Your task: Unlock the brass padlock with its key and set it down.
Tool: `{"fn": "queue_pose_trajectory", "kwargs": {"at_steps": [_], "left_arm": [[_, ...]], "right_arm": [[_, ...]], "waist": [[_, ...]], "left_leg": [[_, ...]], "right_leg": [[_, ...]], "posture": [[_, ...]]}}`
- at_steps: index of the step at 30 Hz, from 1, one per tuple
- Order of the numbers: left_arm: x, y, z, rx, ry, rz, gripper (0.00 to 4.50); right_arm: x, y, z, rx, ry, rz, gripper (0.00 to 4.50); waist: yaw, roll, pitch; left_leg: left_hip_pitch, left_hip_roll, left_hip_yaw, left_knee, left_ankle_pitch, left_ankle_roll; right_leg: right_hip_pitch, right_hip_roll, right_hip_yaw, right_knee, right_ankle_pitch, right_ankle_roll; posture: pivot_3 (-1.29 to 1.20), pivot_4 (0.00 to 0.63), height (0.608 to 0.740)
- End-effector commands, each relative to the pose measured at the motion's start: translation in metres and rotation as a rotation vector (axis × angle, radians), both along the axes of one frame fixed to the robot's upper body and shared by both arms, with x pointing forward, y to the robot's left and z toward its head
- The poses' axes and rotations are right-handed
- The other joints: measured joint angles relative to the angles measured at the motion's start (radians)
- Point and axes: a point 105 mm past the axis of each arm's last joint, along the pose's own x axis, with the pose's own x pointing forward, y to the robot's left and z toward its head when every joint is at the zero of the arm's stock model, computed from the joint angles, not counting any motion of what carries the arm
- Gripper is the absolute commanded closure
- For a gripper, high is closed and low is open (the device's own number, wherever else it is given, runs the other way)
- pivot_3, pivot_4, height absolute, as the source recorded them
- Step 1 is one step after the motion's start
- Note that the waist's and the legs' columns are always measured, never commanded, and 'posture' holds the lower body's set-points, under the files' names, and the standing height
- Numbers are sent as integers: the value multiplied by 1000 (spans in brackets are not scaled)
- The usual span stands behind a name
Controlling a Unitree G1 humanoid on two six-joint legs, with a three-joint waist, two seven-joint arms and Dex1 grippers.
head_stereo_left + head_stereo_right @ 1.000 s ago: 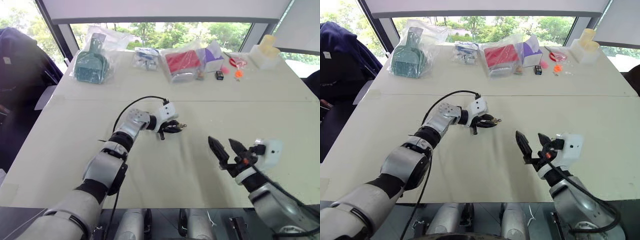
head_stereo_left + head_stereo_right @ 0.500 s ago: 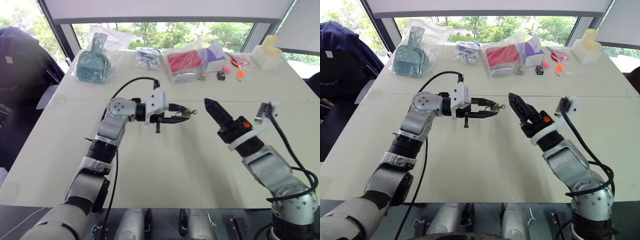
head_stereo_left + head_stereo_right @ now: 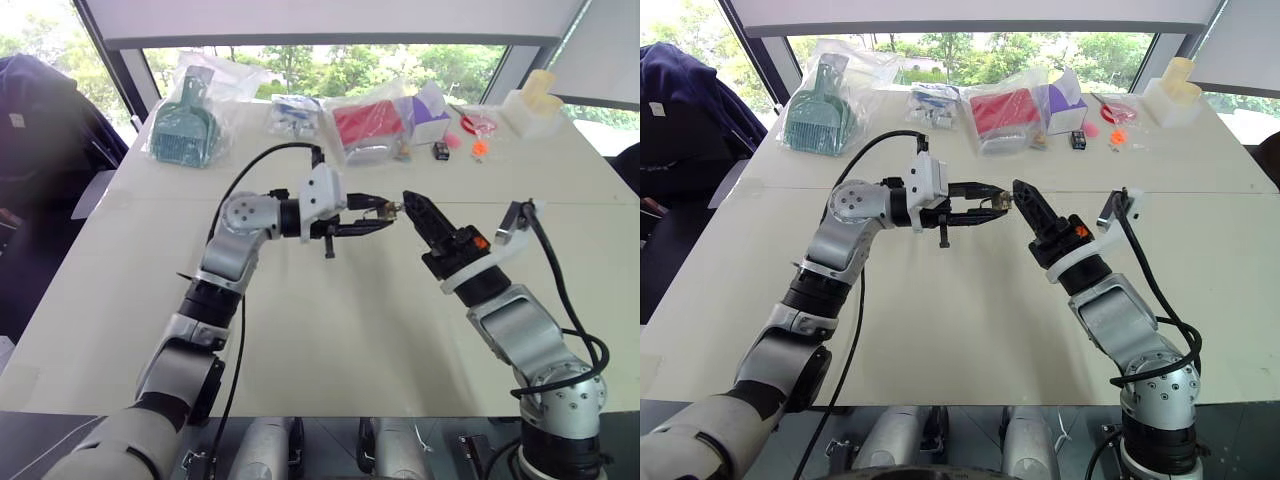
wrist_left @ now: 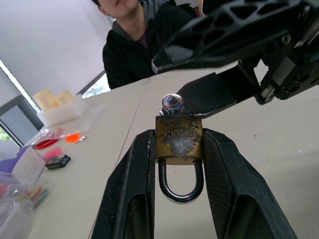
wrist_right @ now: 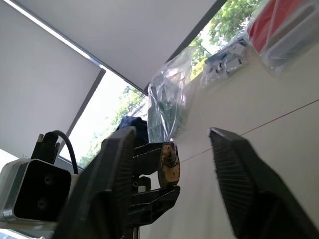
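In your left eye view the left gripper (image 3: 385, 214) is held above the table (image 3: 330, 330), pinching the brass padlock (image 3: 383, 210); the right gripper (image 3: 412, 207) sits just at its 3 o'clock.

In your left wrist view the padlock is clamped between both fingers (image 4: 132, 186), with the key (image 4: 172, 103) sticking out at 12 o'clock and a person (image 4: 142, 42) beyond the table.

In your right wrist view the right fingers (image 5: 107, 186) stand spread either side of the padlock, not touching it.
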Motion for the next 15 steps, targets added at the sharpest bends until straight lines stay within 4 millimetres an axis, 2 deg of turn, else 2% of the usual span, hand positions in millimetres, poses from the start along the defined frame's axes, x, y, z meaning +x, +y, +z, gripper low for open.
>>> {"fn": "queue_pose_trajectory", "kwargs": {"at_steps": [1, 2, 8, 15], "left_arm": [[-4, -5, 16, -33, -54, -28, 3711], [-5, -5, 17, -35, -56, -29, 3711], [-7, -7, 20, -32, -95, -36, 3711], [-13, -11, 22, -26, -308, 10, 3711]], "right_arm": [[-5, 5, 10, 28, -44, 25, 4013], [-5, 6, 10, 30, -42, 27, 4449], [-3, 8, 7, 38, -27, 32, 4449], [5, -4, 2, 115, 20, -34, 4449]], "waist": [[0, 0, 0], [0, 0, 0], [0, 0, 0], [1, 0, 0]], "left_leg": [[0, 0, 0, 0, 0, 0], [0, 0, 0, 0, 0, 0], [0, 0, 0, 0, 0, 0], [0, 0, 0, 0, 0, 0]], "right_leg": [[0, 0, 0, 0, 0, 0], [0, 0, 0, 0, 0, 0], [0, 0, 0, 0, 0, 0], [0, 0, 0, 0, 0, 0]], "posture": [[0, 150, 735], [0, 150, 735], [0, 150, 735], [0, 150, 735]]}}
